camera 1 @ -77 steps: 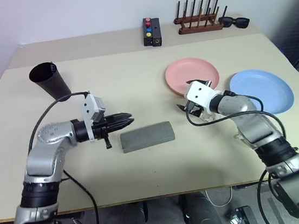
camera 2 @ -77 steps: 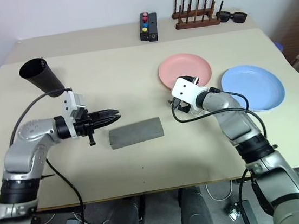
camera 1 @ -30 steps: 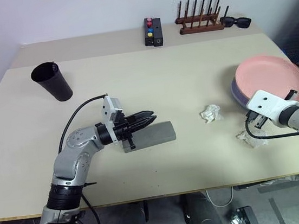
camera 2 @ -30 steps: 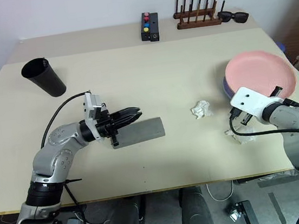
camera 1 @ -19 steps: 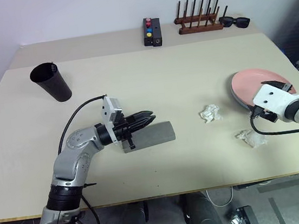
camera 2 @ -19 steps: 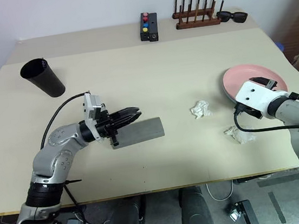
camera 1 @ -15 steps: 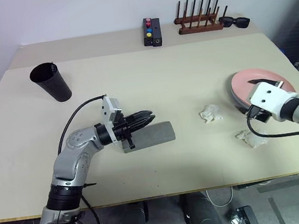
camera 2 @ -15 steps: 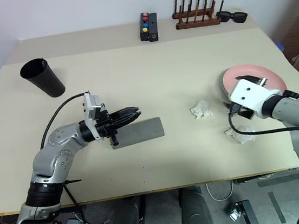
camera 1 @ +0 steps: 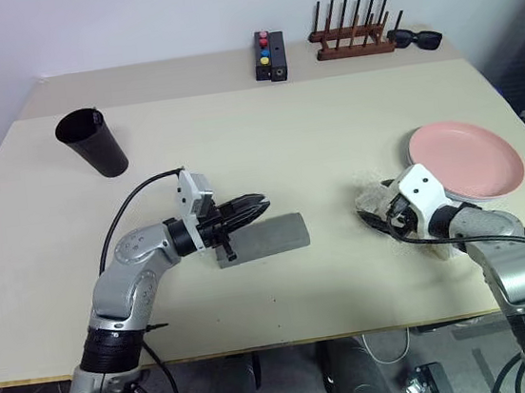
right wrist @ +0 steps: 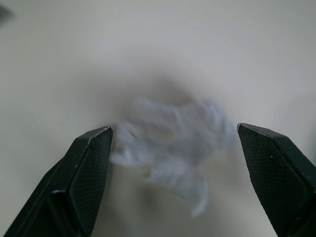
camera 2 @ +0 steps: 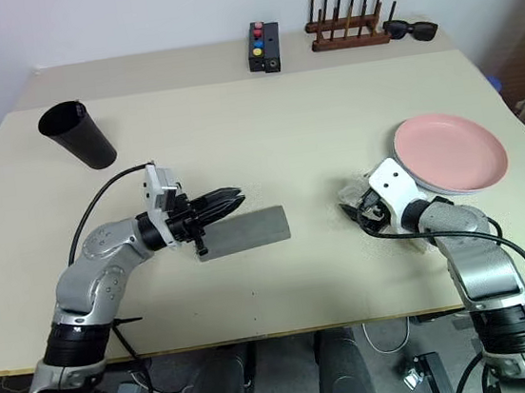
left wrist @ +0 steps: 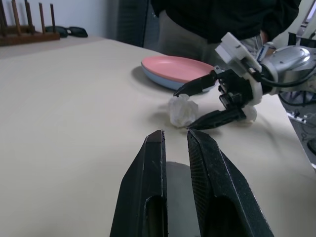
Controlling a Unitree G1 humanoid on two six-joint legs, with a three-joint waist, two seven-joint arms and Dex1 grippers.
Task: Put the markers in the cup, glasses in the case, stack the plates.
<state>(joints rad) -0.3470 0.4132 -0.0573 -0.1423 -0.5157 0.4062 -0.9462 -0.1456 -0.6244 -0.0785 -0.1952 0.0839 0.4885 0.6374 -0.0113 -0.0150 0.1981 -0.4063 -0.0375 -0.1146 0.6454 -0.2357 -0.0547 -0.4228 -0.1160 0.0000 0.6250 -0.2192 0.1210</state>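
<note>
The grey case (camera 1: 260,239) lies closed on the table in front of me. My left gripper (camera 1: 250,208) hovers shut over its left end, pointing right, with nothing between the fingers. The pink plate (camera 1: 466,157) rests on top of the blue plate (left wrist: 165,81) at the right. Just left of the plates, my right gripper (camera 2: 358,206) stands open, its fingers on either side of a crumpled white paper ball (right wrist: 173,143). The black cup (camera 1: 91,143) stands upright at the far left. The markers are out of view.
At the back edge stand a black box with coloured buttons (camera 1: 268,56), a wooden peg rack (camera 1: 351,40) and black sunglasses (camera 1: 413,38). A person in dark clothes (left wrist: 222,19) stands beyond the table's right side.
The right gripper set the pink plate down on the blue one, opened, then swung left and down to the paper ball. The left arm moved a little.
</note>
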